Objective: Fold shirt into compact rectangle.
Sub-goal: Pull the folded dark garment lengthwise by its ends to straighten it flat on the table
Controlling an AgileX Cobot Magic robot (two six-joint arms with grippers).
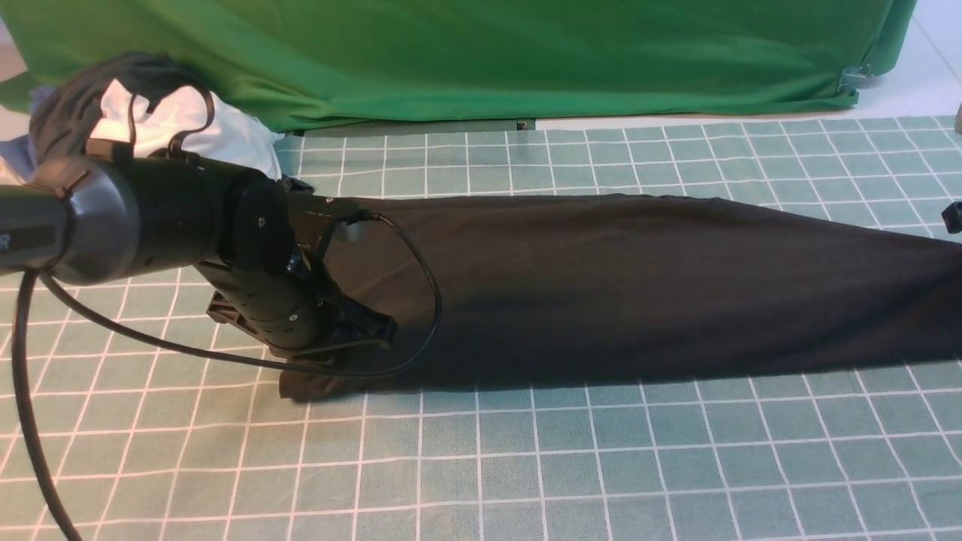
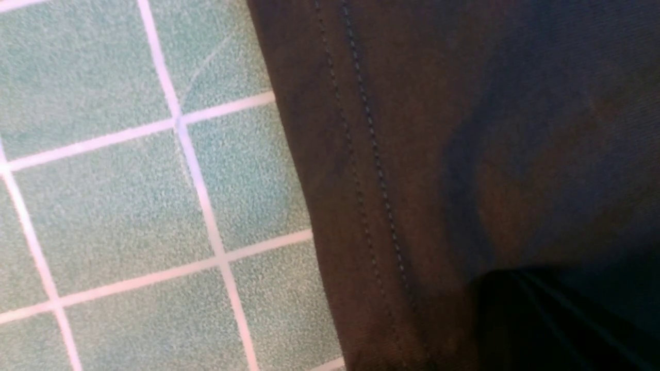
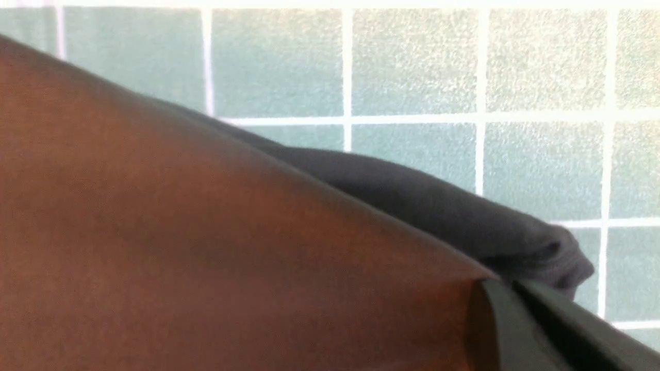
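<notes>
Backdrop first: green cloth (image 1: 488,52) hangs along the far side, its lower edge meeting the desk (image 1: 526,466), which carries a teal mat with a white grid.

We see the shirt (image 1: 639,285) stretched as one long black band across the middle of the desk, running left to right. It is wide at the left end and narrower toward the right, where it runs out of the front view. Its near edge stands out clearly against the mat.

Left arm (image 1: 150,218) comes in from the left, wrist bent down. Left gripper (image 1: 376,330) is closed on the shirt's left end, and a small flap of cloth hangs below it onto the mat. Its wrist view shows a double-stitched hem (image 2: 371,170) beside bare grid, with the fabric gathering into pleats toward the jaws. A black cable (image 1: 434,300) loops from the wrist across that end of the shirt.

Right gripper (image 3: 515,304) we get only from its own wrist view. Cloth runs taut up to the fingers and ends there, and a looser fold (image 3: 464,226) sags beyond it over the grid. We read it as clamped on the shirt's right end.

Heap of garments (image 1: 188,128), dark, white and pale blue, sits far left behind the left arm, close to the shirt's left end. We can't tell whether they touch.
</notes>
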